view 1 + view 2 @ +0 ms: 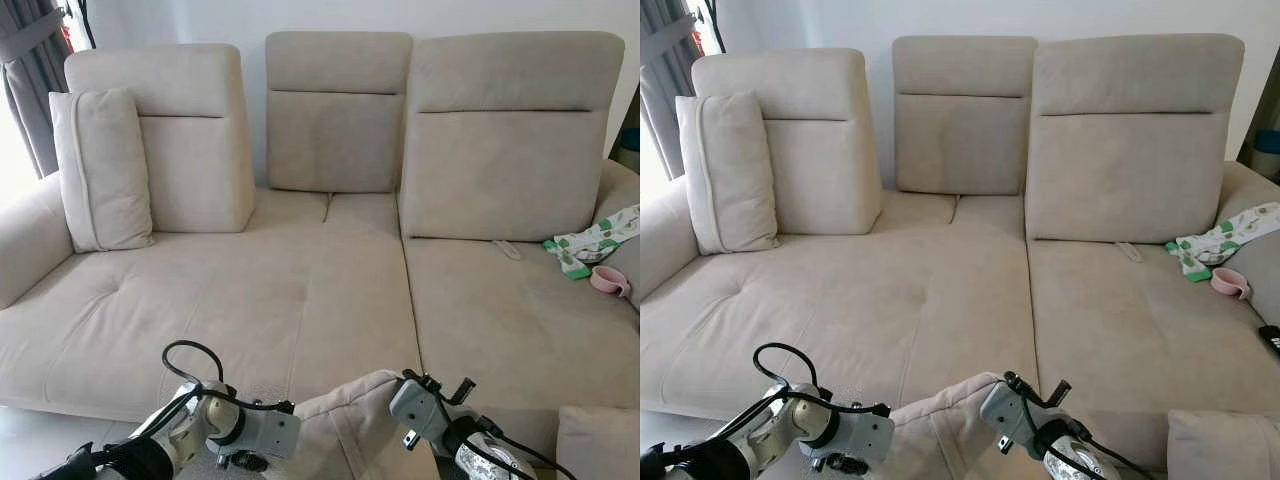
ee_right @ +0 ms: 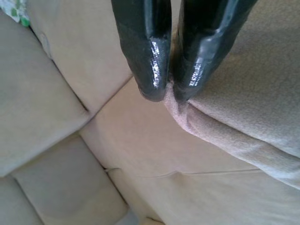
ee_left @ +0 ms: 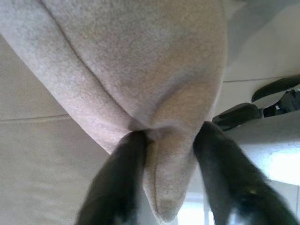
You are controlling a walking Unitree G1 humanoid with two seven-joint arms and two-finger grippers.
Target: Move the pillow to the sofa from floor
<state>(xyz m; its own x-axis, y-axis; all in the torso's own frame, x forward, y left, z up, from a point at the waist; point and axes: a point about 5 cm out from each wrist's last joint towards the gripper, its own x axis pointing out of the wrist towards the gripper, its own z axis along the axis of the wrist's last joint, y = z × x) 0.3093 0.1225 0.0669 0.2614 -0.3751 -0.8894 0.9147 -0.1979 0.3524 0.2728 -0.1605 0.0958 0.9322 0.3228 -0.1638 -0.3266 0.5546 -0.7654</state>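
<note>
A beige pillow [image 1: 350,425] hangs low at the bottom centre of the eye views, just in front of the beige sofa's [image 1: 300,290] seat edge and between my two arms. My left gripper [image 3: 171,133] is shut on a pinched fold of the pillow [image 3: 140,70]. From the other side, my right gripper [image 2: 168,93] is shut on the pillow's seam edge [image 2: 243,122], with the sofa cushions behind it. The left wrist [image 1: 245,430] and right wrist [image 1: 430,410] flank the pillow; the fingers are hidden behind it in the eye views.
Another beige cushion [image 1: 100,170] stands upright against the sofa's left armrest. On the right seat lie a green-patterned cloth [image 1: 595,240], a pink cup [image 1: 608,280] and a black remote [image 1: 1270,340]. A further cushion corner [image 1: 595,440] sits at bottom right. Grey curtain [image 1: 30,80] hangs far left.
</note>
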